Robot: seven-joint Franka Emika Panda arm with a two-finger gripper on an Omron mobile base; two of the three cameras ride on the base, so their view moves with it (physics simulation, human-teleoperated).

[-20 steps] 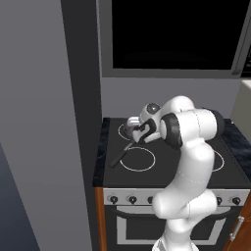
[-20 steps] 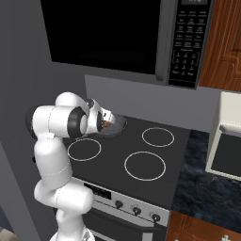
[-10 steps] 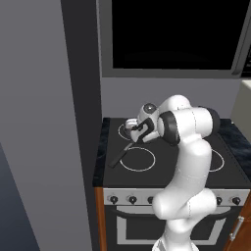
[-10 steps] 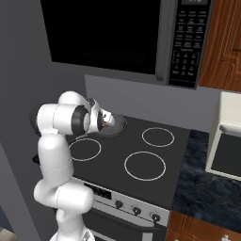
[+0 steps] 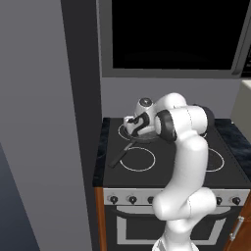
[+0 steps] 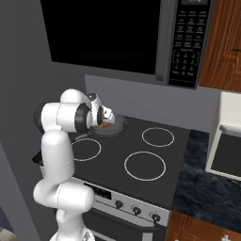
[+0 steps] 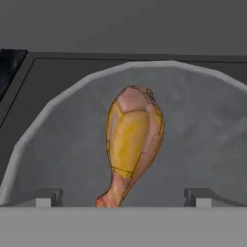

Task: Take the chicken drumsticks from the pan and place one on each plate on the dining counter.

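The dark-grey pan [image 7: 202, 125] sits on the back left burner of the stove, its long handle [image 5: 119, 155] pointing towards the front left. A golden-orange chicken drumstick [image 7: 132, 142] lies in it, thin end towards the hand. My gripper [image 7: 123, 198] hovers just over the pan, open, with one of its fingertips [image 7: 48, 197] on each side of the drumstick's thin end and apart from it. In the base views the gripper [image 5: 136, 124] [image 6: 104, 120] hangs over the pan [image 6: 117, 128], where the drumstick [image 6: 105, 125] shows as a small orange spot. The plates and the dining counter are out of view.
The black stove top has white burner rings [image 6: 145, 165]. A dark microwave [image 6: 186, 42] hangs low above it. A tall grey panel [image 5: 44, 122] closes the left side. A white appliance [image 6: 228, 136] stands on the marbled counter to the right.
The hand has edged slightly further over the pan. The jaws have stayed open, and the pan and drumstick have not moved.
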